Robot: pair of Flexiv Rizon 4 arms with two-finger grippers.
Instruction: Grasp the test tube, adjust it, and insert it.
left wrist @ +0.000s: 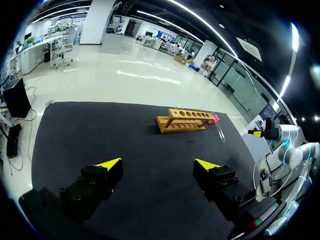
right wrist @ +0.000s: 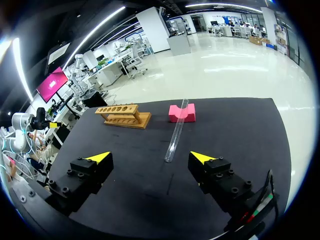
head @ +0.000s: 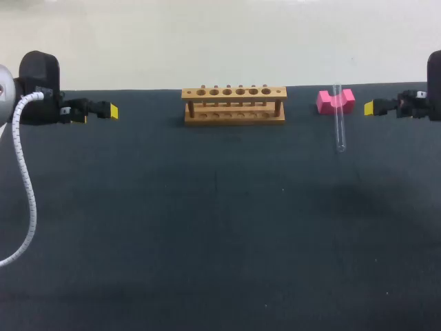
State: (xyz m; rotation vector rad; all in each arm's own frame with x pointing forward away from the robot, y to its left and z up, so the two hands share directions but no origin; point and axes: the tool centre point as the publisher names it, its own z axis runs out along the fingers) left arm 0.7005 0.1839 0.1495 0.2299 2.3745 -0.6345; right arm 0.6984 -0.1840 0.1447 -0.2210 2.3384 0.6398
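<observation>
Sitting at opposite table (head: 220, 241) edges, both arms idle. Left gripper (left wrist: 157, 163): fingers spread, nothing between them. Right gripper (right wrist: 150, 159): same, released and empty.

Tube (right wrist: 176, 132) is not grasped. Its far end is propped in the notch of the pink block (right wrist: 181, 113), its near end is down on the table, so it lies slanted, not flat.

Key relation:
- In the right wrist view the tube is ahead of the right fingers, apart from them, with its low end pointing back toward the gap between them.
- In the head view its long axis runs crosswise to the length of the rack (head: 234, 105).
- The block and tube sit just beside the right gripper and well apart from the left one, so the right arm looks like the obvious pick.

The rack stands between the two arms, on the left arm's side of the block, with its top holes facing up; they look empty.

Judgement: the task is at its start, grasp not yet made. The raised span between block and table gives finger clearance under the glass. The tube lies near horizontal and the holes are vertical, so a re-orient is needed before insertion.
</observation>
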